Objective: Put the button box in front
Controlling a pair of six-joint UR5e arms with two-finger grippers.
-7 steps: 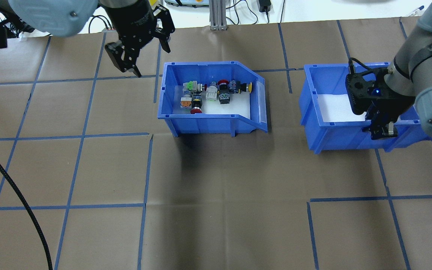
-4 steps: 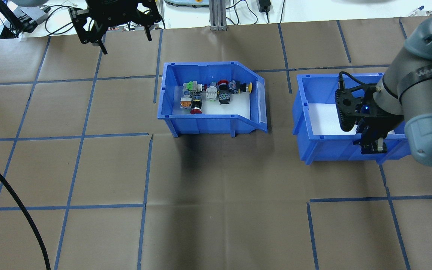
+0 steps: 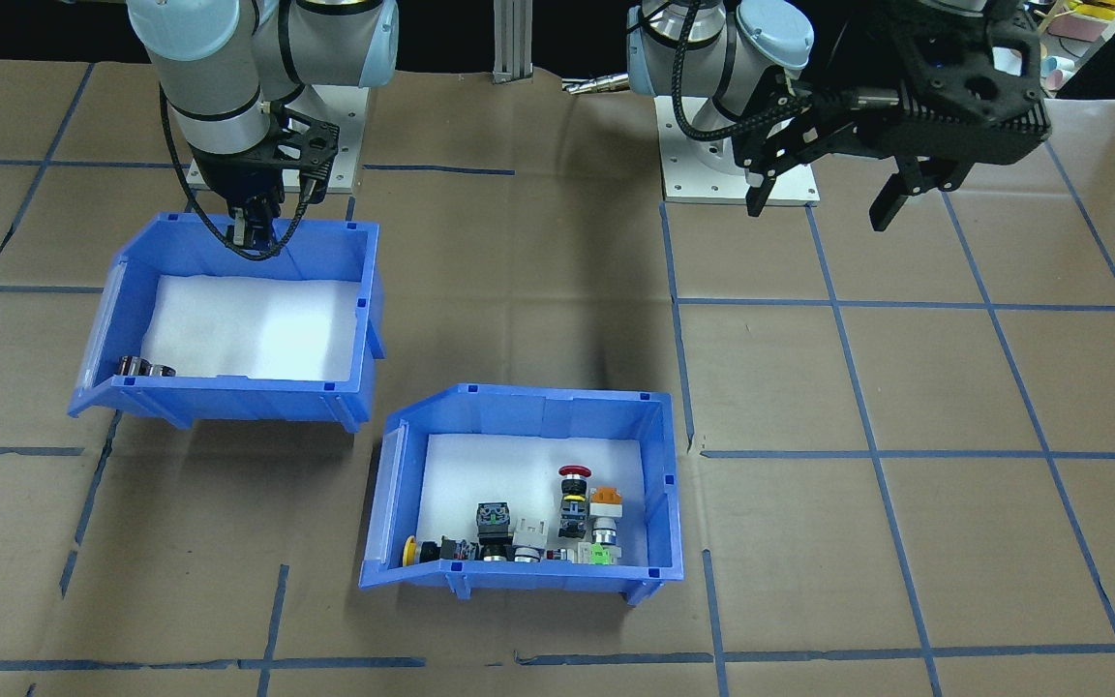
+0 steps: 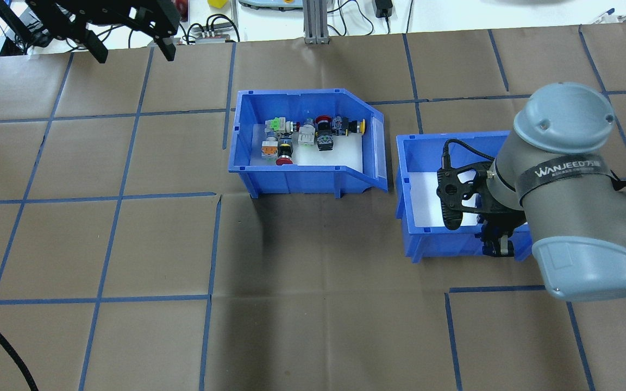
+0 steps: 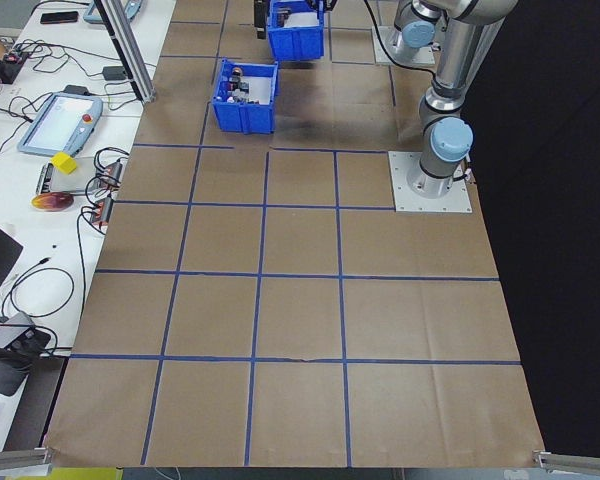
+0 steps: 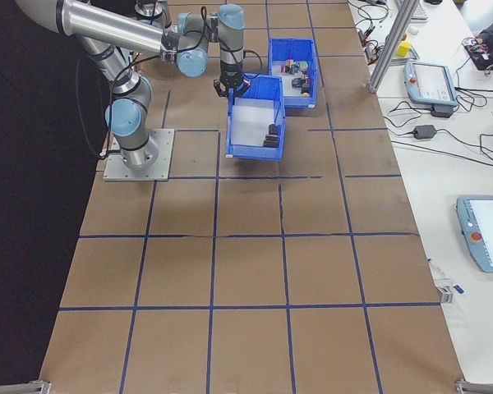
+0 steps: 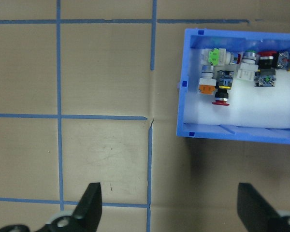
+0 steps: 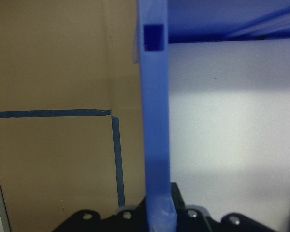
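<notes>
Blue button box (image 4: pixel 307 142) sitting near the far edge of the table (image 4: pixel 313 304), with nothing touching it.
Other blue bin (image 4: pixel 432 239) pinched at its near wall by the right gripper (image 4: pixel 499 247), likely being moved out of the way. Left gripper (image 4: pixel 128 48) spread wide, up by the far left corner. Next: reach down, grab the button box wall, pull toward the near edge.
</notes>
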